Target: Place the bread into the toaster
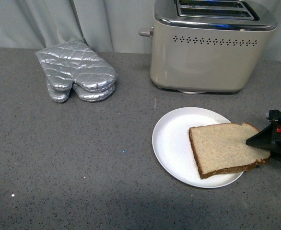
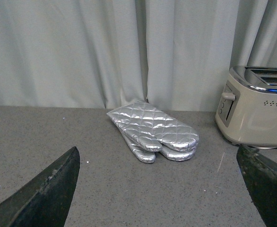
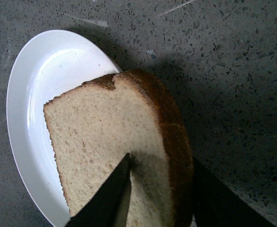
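Note:
The bread (image 1: 224, 147), a tan slice with dark brown crust, lies on a white plate (image 1: 171, 143) in front of the toaster. My right gripper (image 1: 261, 143) is closing on its right, rounded end; in the right wrist view one black finger lies on the crumb face and the other behind the crust of the bread (image 3: 105, 137). The beige toaster (image 1: 207, 50) with chrome top and side lever stands at the back right; it also shows in the left wrist view (image 2: 259, 111). My left gripper (image 2: 162, 189) is open and empty above the counter, out of the front view.
A silver quilted oven mitt (image 1: 78, 71) lies at the back left of the grey speckled counter, also in the left wrist view (image 2: 155, 132). A pale curtain hangs behind. The plate (image 3: 39, 94) sits beneath the slice.

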You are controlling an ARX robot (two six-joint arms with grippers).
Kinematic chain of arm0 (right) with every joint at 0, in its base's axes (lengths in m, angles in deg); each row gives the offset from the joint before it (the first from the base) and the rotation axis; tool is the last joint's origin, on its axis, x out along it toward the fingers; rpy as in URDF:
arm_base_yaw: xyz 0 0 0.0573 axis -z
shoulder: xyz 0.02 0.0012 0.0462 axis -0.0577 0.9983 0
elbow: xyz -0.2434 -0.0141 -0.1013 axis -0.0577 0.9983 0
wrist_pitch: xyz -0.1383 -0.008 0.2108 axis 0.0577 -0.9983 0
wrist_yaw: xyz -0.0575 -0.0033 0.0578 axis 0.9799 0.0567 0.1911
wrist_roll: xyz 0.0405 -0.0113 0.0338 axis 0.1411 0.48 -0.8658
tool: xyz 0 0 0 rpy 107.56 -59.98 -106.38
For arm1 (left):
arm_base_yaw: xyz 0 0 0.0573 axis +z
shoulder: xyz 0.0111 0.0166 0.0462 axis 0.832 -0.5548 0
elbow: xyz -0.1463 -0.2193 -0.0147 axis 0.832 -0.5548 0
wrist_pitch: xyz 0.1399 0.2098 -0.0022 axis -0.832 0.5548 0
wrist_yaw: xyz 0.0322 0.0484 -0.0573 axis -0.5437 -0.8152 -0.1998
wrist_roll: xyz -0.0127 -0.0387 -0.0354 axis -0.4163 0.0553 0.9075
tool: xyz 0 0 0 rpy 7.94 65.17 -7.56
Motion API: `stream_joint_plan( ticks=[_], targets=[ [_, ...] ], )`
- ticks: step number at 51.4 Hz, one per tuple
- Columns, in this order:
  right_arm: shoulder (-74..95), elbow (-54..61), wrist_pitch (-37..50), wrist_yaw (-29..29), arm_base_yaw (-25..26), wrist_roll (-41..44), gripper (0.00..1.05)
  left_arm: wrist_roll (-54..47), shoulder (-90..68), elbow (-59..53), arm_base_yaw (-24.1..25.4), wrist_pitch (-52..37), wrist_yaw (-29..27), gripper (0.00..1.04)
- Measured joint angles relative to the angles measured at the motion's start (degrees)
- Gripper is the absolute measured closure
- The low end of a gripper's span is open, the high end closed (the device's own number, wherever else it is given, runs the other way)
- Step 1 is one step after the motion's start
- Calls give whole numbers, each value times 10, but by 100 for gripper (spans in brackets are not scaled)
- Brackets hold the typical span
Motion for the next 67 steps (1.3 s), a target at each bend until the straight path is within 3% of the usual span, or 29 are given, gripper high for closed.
stream_joint_plan(
  ticks=[6, 9, 25, 37, 44, 52, 67],
  targets=[
    [-22, 0, -14, -3, 0, -20, 96, 0, 0, 0, 0, 0, 0, 7],
    [-38, 0, -23, -9, 0, -31, 102, 0, 0, 0, 0, 0, 0, 7],
    [-165, 16, -65, -17, -8, -132, 103, 0, 0, 0, 0, 0, 0, 7],
    [-394, 32, -111, 166, -56, -362, 103, 0, 0, 0, 0, 0, 0, 7],
    [-442, 2, -130, 276, -98, -421, 103, 0, 0, 0, 0, 0, 0, 7],
    [-425, -70, -159, 423, -163, -497, 103, 0, 0, 0, 0, 0, 0, 7],
    [-312, -207, -202, 568, -249, -589, 103, 0, 0, 0, 0, 0, 0, 7]
  ],
)
